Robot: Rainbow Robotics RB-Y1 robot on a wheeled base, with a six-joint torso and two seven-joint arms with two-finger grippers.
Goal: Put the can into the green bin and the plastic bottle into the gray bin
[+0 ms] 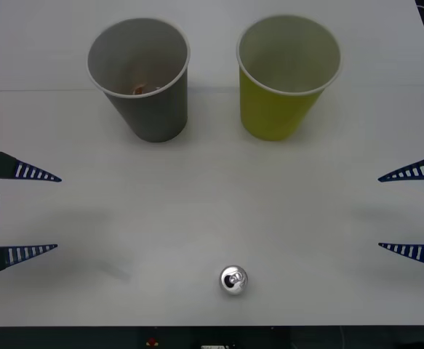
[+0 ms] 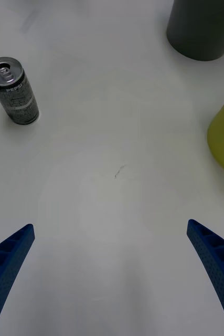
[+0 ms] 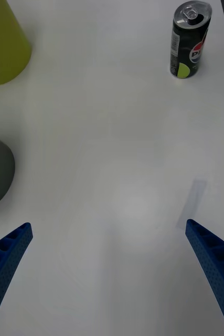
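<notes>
White tabletop (image 1: 212, 196). Far side: large gray paper cup (image 1: 142, 76), something brownish at its bottom; beside it, large yellow-green paper cup (image 1: 284, 76), apparently empty. Small dark drink can (image 1: 233, 281) with a silver top stands upright near the front edge, midway between the arms. Left gripper (image 1: 33, 211) and right gripper (image 1: 404, 211) hover high at the table's sides, fingers spread, holding nothing.

Can is probably light, rigid, slick; grip mid-body.

Front view shows the can's top; wrist views show its labelled side.

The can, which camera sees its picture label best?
The left wrist view: the can stands upright there, showing its round logo and green spot. The right wrist view shows its gray lettered side. The front view shows just its shiny top.
</notes>
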